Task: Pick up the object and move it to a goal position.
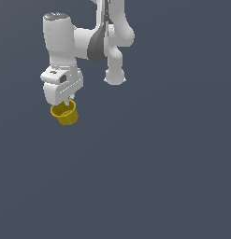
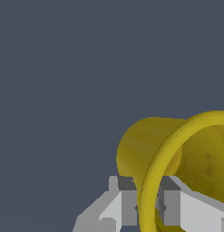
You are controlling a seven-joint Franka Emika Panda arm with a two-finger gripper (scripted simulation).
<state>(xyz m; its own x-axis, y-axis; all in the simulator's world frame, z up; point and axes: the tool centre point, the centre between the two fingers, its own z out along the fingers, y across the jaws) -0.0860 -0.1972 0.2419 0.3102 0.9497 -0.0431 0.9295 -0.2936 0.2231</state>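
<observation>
1. The white gripper (image 1: 68,100) hangs from the Panda arm (image 1: 96,42) toward the upper part of the exterior view's left, over a plain dark grey ground.
2. The yellow cup (image 1: 65,112) hangs directly under the gripper, tilted, touching it.
3. In the wrist view the jaws are clamped on the cup's rim (image 2: 152,181), one finger (image 2: 128,204) outside the wall, the other inside.

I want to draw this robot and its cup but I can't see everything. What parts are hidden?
- Small yellow tapered cup: in the wrist view the picture's edge cuts off much of it.
- White gripper: in the exterior view its fingertips are tiny and partly hidden by the cup's rim.
- Goal position: no marker shows in either view.
- White robot arm: the exterior view's top edge cuts it off.
</observation>
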